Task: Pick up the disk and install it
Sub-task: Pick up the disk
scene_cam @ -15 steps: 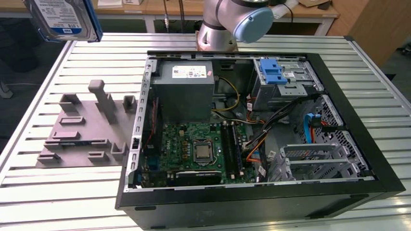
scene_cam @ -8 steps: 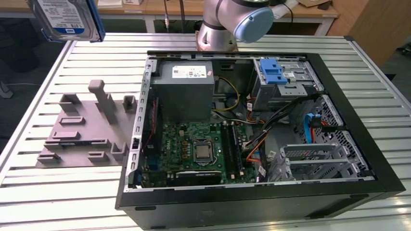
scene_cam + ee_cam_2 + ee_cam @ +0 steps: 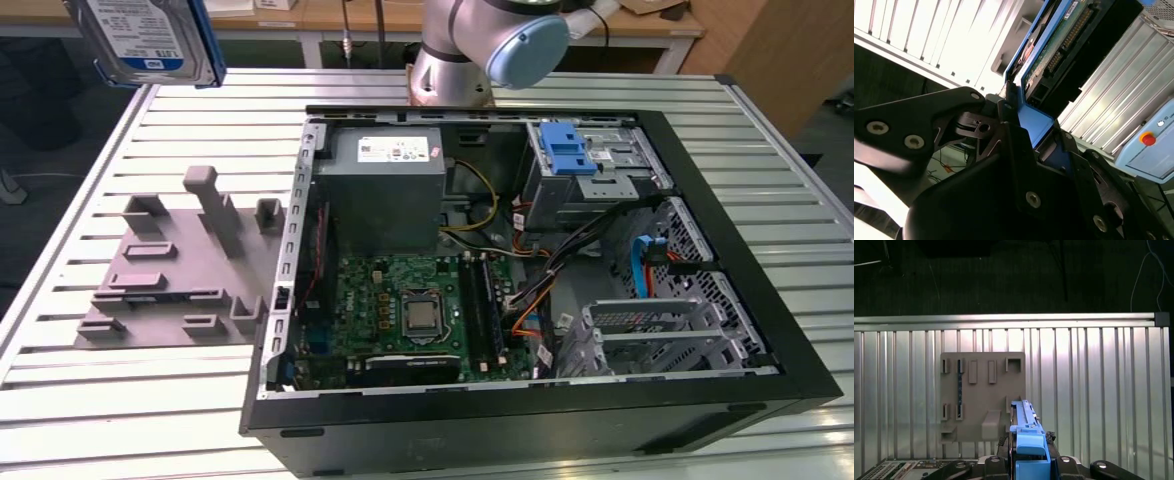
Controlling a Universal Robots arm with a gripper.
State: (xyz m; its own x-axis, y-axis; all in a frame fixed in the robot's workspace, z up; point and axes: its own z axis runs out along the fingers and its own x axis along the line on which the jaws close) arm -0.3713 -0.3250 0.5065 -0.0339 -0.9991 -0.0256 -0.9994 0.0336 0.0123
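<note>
**Disk carried above the table.** The claw (image 3: 1034,122) is closed on the disk (image 3: 140,40): in the second wrist view you see its black fingers (image 3: 1009,130) pressed against both sides of the blue caddy, with the drive's green circuit board and connector row facing the camera. In the exterior view the disk hangs in the air, label side visible, over the far corner of the slatted metal table (image 3: 134,400) on the exterior view's left. It touches nothing but the claw.

Below it on the table lies a grey fixture plate (image 3: 160,270) with slots and upright posts. In the first wrist view you look down on this plate, with the disk seen edge-on in front of its border.

The open computer case (image 3: 747,330) lies on its side towards the exterior view's right, well apart from the disk. Inside it you can make out the grey power supply (image 3: 387,185), the motherboard (image 3: 414,310) and the blue-latched drive cage (image 3: 587,165). The arm's base (image 3: 461,50) stands beyond the case.
</note>
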